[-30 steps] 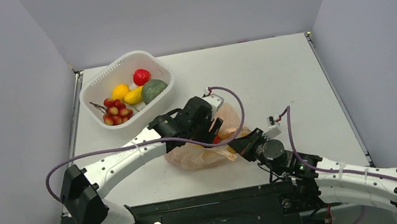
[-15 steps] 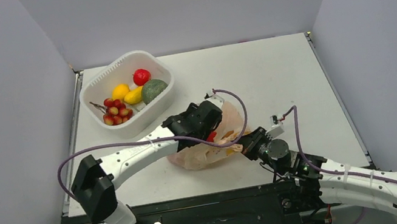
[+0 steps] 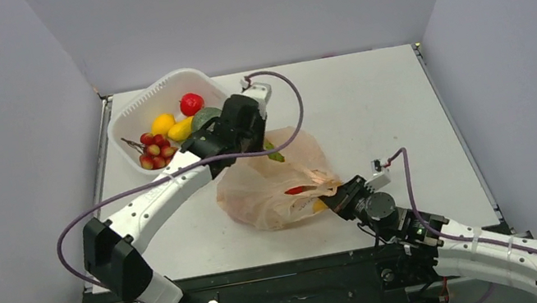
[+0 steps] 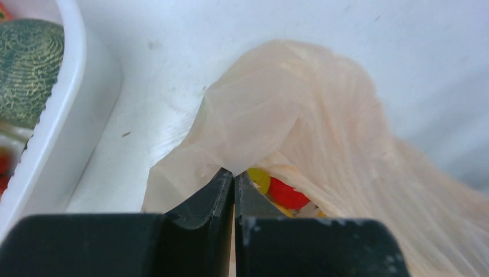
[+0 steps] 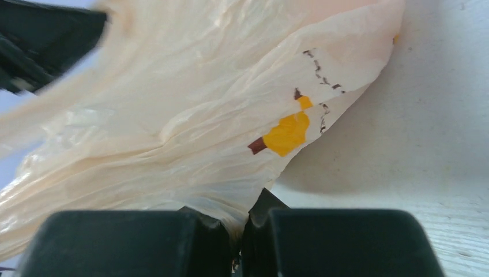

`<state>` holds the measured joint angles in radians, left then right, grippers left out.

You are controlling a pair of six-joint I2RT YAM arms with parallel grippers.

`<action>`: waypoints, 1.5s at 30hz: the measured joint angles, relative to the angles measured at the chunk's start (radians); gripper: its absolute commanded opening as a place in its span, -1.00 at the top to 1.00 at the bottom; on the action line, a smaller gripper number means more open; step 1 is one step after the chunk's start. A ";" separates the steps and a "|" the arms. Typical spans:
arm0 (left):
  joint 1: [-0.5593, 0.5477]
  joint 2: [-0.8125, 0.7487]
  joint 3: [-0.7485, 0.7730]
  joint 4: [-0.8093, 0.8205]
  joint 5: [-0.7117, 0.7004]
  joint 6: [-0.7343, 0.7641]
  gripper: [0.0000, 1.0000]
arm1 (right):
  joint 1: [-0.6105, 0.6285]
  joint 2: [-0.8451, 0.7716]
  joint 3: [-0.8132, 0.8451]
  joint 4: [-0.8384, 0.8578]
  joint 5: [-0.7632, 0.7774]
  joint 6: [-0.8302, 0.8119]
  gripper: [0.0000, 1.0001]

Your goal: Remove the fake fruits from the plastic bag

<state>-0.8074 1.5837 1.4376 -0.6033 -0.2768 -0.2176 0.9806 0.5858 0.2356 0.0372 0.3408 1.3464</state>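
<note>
The right end effector (image 5: pixel 239 222) is found clamped shut on the near edge of the plastic bag (image 3: pixel 264 194). The bag is laid on the counter (image 3: pixel 376 116), with red and yellow fake fruits (image 4: pixel 286 193) seen inside. The left end effector (image 4: pixel 233 179) is pinched shut on its far edge, beside a white basket (image 3: pixel 154 88).

White table (image 3: pixel 381 98), two things on it.
A white slotted basket (image 3: pixel 146 92) sits at the far left; the peach plastic bag (image 3: pixel 256 195) lies mid-table toward the near edge, apart from it.
</note>
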 measured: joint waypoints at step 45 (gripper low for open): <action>-0.682 -0.066 -0.133 -0.068 -0.599 0.039 0.14 | 0.015 0.112 0.108 -0.098 -0.051 -0.261 1.00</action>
<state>-1.4899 1.5181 1.3045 -0.6712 -0.8761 -0.1791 0.9955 0.6979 0.3439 -0.0605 0.2893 1.0855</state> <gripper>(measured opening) 0.585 0.003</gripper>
